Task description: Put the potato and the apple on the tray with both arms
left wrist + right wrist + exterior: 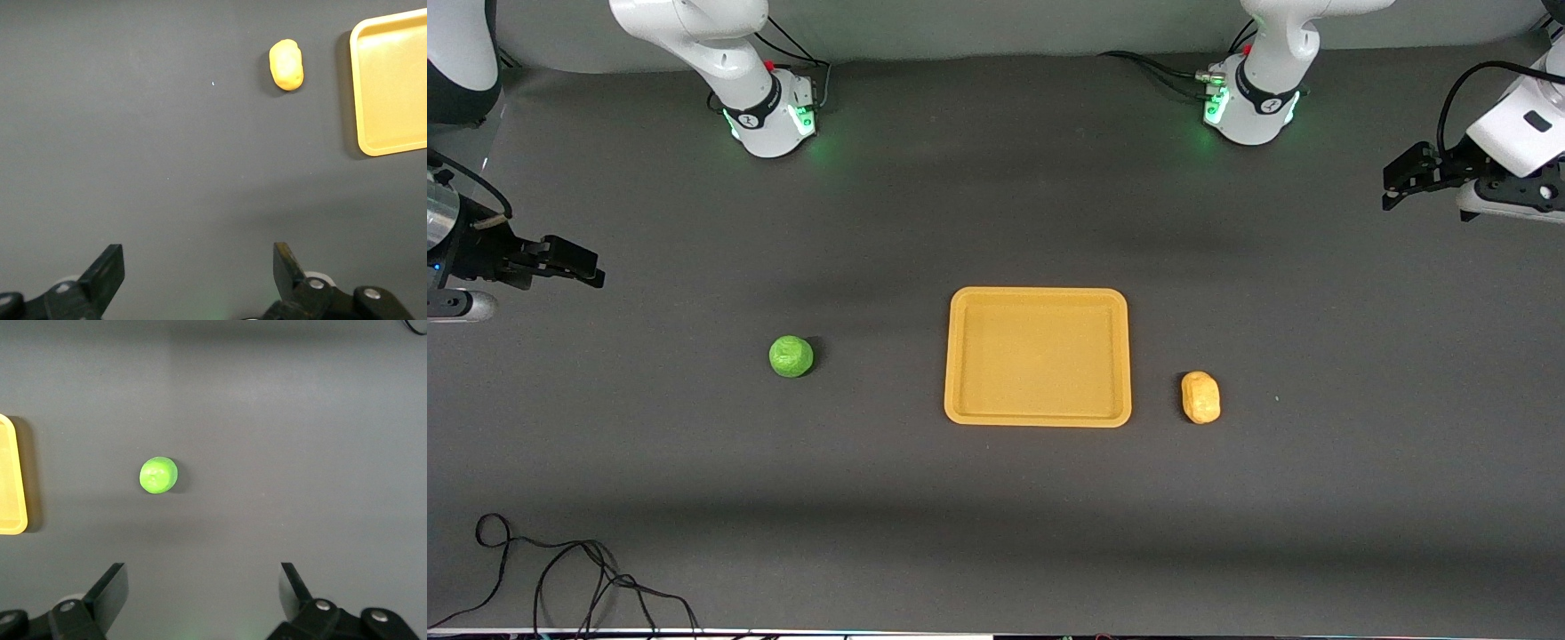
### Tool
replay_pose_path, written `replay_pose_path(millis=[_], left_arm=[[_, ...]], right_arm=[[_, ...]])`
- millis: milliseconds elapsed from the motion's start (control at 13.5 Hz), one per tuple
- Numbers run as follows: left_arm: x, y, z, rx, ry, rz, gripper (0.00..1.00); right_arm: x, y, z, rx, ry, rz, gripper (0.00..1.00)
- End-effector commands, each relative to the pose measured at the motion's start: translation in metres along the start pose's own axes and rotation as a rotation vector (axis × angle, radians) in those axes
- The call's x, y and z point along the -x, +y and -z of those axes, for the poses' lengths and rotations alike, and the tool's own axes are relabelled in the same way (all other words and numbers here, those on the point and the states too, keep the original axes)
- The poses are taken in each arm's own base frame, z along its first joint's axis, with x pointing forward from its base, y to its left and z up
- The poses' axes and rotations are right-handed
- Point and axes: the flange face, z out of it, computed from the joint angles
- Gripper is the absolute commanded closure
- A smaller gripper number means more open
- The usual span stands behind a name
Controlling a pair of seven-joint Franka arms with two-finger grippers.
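Note:
The orange-yellow tray (1038, 356) lies in the middle of the dark table with nothing in it. The green apple (791, 356) rests beside it toward the right arm's end. The yellow-tan potato (1200, 397) rests beside it toward the left arm's end. My left gripper (1394, 185) hangs open over bare mat at its end of the table. My right gripper (594, 267) hangs open over bare mat at its own end. The left wrist view shows open jaws (199, 257), the potato (287, 65) and a tray corner (393, 80). The right wrist view shows open jaws (203, 570), the apple (159, 475) and the tray's edge (10, 487).
The two arm bases (774, 111) (1249, 102) glow green along the table's edge farthest from the front camera. A loose black cable (560, 578) curls on the mat near the front edge at the right arm's end.

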Motion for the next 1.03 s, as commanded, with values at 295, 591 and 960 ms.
replay_pose_path(millis=[295, 591, 960], left_arm=[[0.0085, -0.0133, -0.0020, -0.005, -0.012, 0.011, 0.01], [0.0077, -0.0135, 0.0000, -0.007, -0.003, 0.011, 0.01], [0.0065, -0.0068, -0.0013, -0.008, -0.011, 0.010, 0.01]], right_arm=[[-0.0006, -0.0011, 0.0071, -0.013, 0.005, 0.010, 0.00], [-0.0011, -0.0011, 0.0063, -0.013, 0.003, 0.005, 0.00], [-0.0020, -0.0012, 0.0046, -0.013, 0.000, 0.004, 0.00]])
